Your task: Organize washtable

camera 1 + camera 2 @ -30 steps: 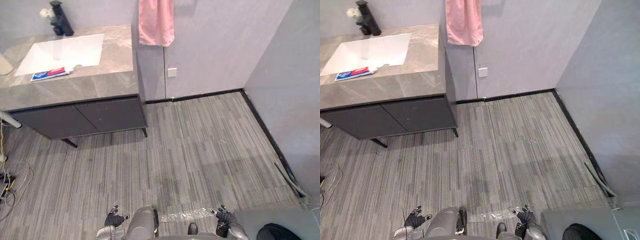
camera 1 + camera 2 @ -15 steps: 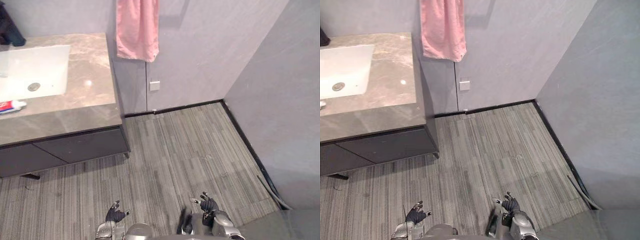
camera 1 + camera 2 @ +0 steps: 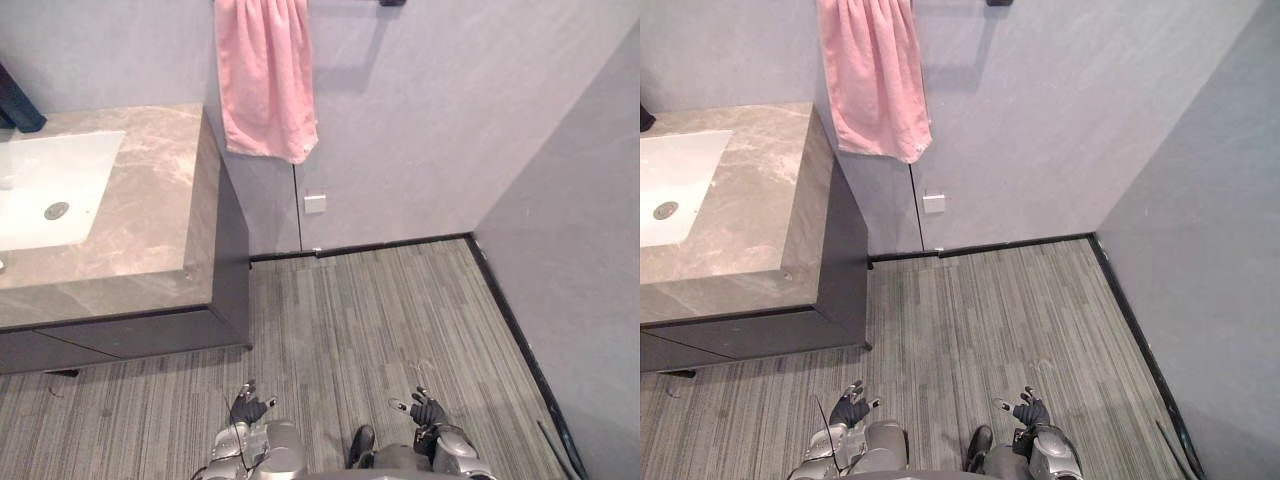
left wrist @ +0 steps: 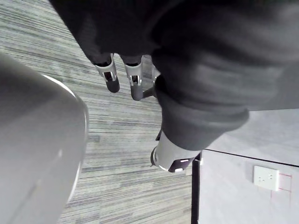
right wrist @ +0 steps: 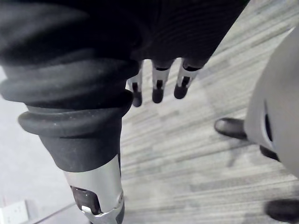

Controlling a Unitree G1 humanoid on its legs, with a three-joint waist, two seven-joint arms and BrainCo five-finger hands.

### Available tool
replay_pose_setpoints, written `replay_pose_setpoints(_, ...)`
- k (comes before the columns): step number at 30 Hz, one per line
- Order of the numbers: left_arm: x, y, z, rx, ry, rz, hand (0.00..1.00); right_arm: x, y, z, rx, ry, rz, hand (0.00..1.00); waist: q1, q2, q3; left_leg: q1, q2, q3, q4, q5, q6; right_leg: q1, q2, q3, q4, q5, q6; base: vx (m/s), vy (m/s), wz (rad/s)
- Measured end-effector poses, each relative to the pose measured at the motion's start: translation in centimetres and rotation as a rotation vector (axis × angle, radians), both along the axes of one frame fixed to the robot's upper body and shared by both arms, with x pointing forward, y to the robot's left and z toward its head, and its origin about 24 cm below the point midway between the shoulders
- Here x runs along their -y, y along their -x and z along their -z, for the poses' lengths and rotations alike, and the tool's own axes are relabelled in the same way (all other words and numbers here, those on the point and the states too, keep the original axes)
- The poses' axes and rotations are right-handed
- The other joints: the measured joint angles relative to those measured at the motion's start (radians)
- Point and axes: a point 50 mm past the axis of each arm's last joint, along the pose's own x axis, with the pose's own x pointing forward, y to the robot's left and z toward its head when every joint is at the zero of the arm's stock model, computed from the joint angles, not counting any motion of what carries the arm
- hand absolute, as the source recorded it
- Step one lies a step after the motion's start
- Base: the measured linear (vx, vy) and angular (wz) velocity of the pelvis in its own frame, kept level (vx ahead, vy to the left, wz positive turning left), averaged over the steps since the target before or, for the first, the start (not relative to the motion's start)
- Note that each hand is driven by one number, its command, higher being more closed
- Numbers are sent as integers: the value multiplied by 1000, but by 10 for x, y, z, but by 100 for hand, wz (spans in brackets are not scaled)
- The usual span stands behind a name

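Observation:
The washtable [image 3: 160,240] is a grey marble counter over a dark cabinet [image 3: 120,335], at the left against the wall. A white sink [image 3: 50,185] is set into it, and part of a black tap [image 3: 15,105] shows at the back edge. My left hand [image 3: 250,408] hangs low over the floor, well short of the cabinet, fingers [image 4: 111,77] straight and holding nothing. My right hand [image 3: 425,410] hangs low on the other side, its fingers [image 5: 157,88] relaxed and empty.
A pink towel [image 3: 265,80] hangs on the wall beside the counter's right end. A white wall socket [image 3: 315,204] sits below it. Grey striped floor [image 3: 380,310] runs to a black skirting [image 3: 400,245] and a side wall [image 3: 590,230] on the right.
The whole picture has shifted, so the camera has moved: the counter now sits further left and the towel lower. Both hands stay low and empty.

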Motion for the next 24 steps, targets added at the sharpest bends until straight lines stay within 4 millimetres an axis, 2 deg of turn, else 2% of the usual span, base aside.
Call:
replay_pose_setpoints(1, 2, -2, -1, 6, -4, 17, 0, 0, 0, 0, 0, -1, 4, 0, 2, 2, -1, -16, -44, 38, -223, 19, 1, 10, -18, -13, -14, -8, 26, 269, 102, 25)
replay_pose_setpoints(2, 2, -1, -1, 6, -5, 20, 0, 0, 0, 0, -1, -1, 4, 0, 5, 9, -3, -17, -63, 50, -352, 77, 9, 15, -22, -14, -14, -17, 42, 346, 167, 16)
replay_pose_setpoints(3, 2, -1, 0, 4, -5, 21, 0, 0, 1, 0, -4, 1, 4, 0, 13, 11, -3, -6, -70, 49, -386, 151, 27, 19, -24, -6, -13, -23, 51, 308, 154, -10)
replay_pose_setpoints(4, 1, -1, 0, 4, -7, 15, 0, -5, 0, 0, -2, -9, 0, 0, 31, -3, -4, 30, -97, 67, -437, 195, 58, 33, -41, 13, -20, -27, 75, 401, 162, -7)
replay_pose_setpoints(5, -2, -4, -2, 13, -17, 19, 0, -11, 1, 1, -4, -23, -4, 0, 31, -29, -8, 32, -118, 71, -445, 191, 72, 36, -57, 14, -33, -30, 88, 335, 102, 0)
replay_pose_setpoints(7, -6, -5, -3, 13, -25, 22, 0, -15, -4, -1, 9, -28, -13, 0, 32, -45, -4, 34, -130, 80, -417, 168, 99, 53, -74, 21, -43, -24, 105, 271, 79, 1)
replay_pose_setpoints(8, -6, -3, -2, 7, -25, 21, 0, -14, -6, -2, 13, -24, -17, 0, 34, -46, -5, 62, -137, 91, -408, 142, 104, 68, -88, 34, -19, -28, 124, 272, 95, -16)
replay_pose_setpoints(9, -5, 0, 0, -9, -22, 21, 0, -14, -6, -2, 15, -16, -34, 0, 31, -36, -5, 104, -140, 93, -412, 108, 104, 62, -105, 51, 75, -52, 160, 258, 109, -15)
replay_pose_setpoints(10, -5, 1, 1, -15, -22, 22, 0, -14, -6, -2, 15, -14, -35, 0, 27, -31, -5, 120, -140, 90, -414, 97, 106, 54, -108, 54, 121, -61, 172, 225, 129, -11)
replay_pose_setpoints(11, -4, 3, 3, -26, -21, 31, 0, -12, -4, -1, 10, -8, -39, 0, 26, -24, -6, 161, -142, 86, -430, 80, 106, 3, -131, 70, 290, -79, 179, 186, 141, 6)
replay_pose_setpoints(12, -3, 4, 3, -33, -24, 49, 0, -12, -2, 0, 5, -11, -39, 0, 24, -29, -6, 208, -155, 72, -451, 65, 114, -66, -170, 75, 492, -80, 183, 239, 140, 28)
replay_pose_setpoints(13, -4, 4, 3, -37, -34, 66, 0, -13, 6, 3, -14, -17, -37, 0, 16, -30, -5, 233, -169, 51, -465, 52, 124, -100, -193, 76, 593, -110, 180, 280, 94, 61)
replay_pose_setpoints(14, -6, 6, 4, -42, -43, 75, 0, -15, 7, 3, -15, -24, -38, 0, 11, -45, -13, 263, -183, 24, -480, 41, 128, -131, -208, 65, 639, -146, 167, 320, 45, 86)
replay_pose_setpoints(16, -7, 7, 4, -49, -46, 76, 0, -15, 5, 2, -10, -24, -39, 0, -7, -47, -13, 302, -188, -18, -500, 38, 130, -164, -202, 31, 594, -172, 142, 288, 11, 84)
replay_pose_setpoints(17, -7, 9, 5, -58, -44, 76, 0, -14, 2, 1, -2, -21, -41, 0, -25, -40, -9, 317, -183, -54, -503, 33, 130, -190, -179, 21, 518, -175, 135, 319, -26, 92)
replay_pose_setpoints(18, -5, 11, 7, -75, -42, 87, 0, -12, -3, -1, 13, -15, -44, 0, -30, -26, -3, 340, -169, -87, -523, 32, 126, -232, -145, 26, 401, -164, 124, 335, -44, 90)
replay_pose_setpoints(19, -4, 11, 8, -81, -41, 92, 0, -11, -4, -2, 18, -12, -44, 0, -30, -19, -1, 347, -163, -98, -527, 29, 117, -249, -132, 28, 355, -153, 122, 281, -58, 69)
replay_pose_setpoints(21, -3, 12, 9, -97, -33, 81, 0, -9, -7, -4, 33, -8, -42, 0, -32, -13, 3, 367, -151, -128, -529, 18, 94, -278, -109, 47, 241, -82, 115, 340, -112, 69)
replay_pose_setpoints(22, -5, 16, 10, -120, -15, 33, 0, -8, -8, -5, 42, -8, -37, 0, -37, -13, 3, 384, -146, -152, -529, 2, 66, -287, -99, 67, 173, -20, 102, 477, -218, 116)
replay_pose_setpoints(23, -8, 22, 13, -151, 6, -26, 0, -8, -7, -5, 42, -11, -28, 0, -41, -22, 1, 408, -149, -188, -530, -15, 38, -285, -95, 97, 124, 68, 97, 411, -228, 115)
replay_pose_setpoints(24, -10, 22, 13, -155, 12, -50, 0, -9, -6, -4, 39, -14, -25, 0, -42, -38, -4, 420, -159, -207, -533, -23, 26, -282, -97, 110, 111, 135, 78, 491, -349, 116)
